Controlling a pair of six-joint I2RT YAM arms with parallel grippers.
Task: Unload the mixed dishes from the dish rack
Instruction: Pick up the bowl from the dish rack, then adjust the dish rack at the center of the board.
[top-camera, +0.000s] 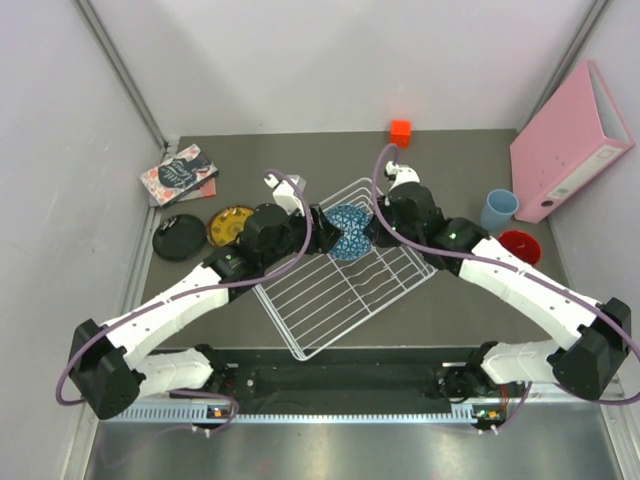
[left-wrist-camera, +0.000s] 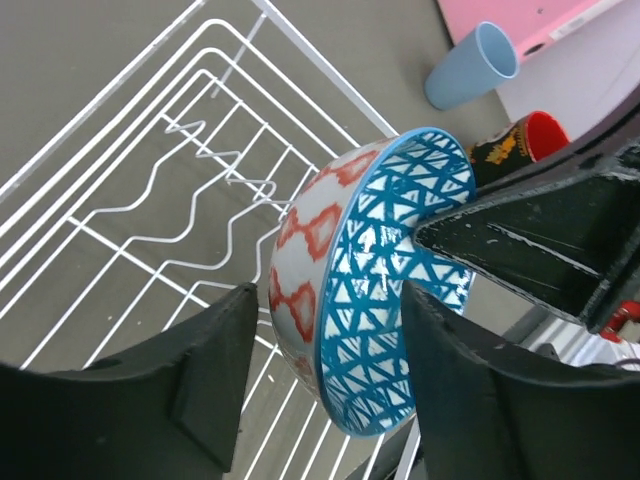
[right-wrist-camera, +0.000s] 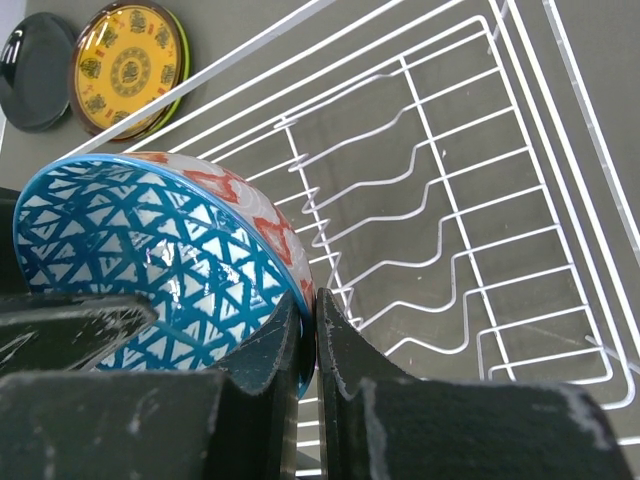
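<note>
The blue patterned bowl hangs tilted on edge over the far end of the white wire dish rack. My right gripper is shut on the bowl's rim, one finger inside and one outside. My left gripper straddles the opposite rim of the bowl; its jaws are open, with a gap showing on the outer side. The rack holds nothing else that I can see. Right of the rack stand the light blue cup and the dark mug with red inside.
A yellow plate and a black plate lie left of the rack, with a book behind them. The pink binder leans at the back right. An orange-red cube sits at the far edge.
</note>
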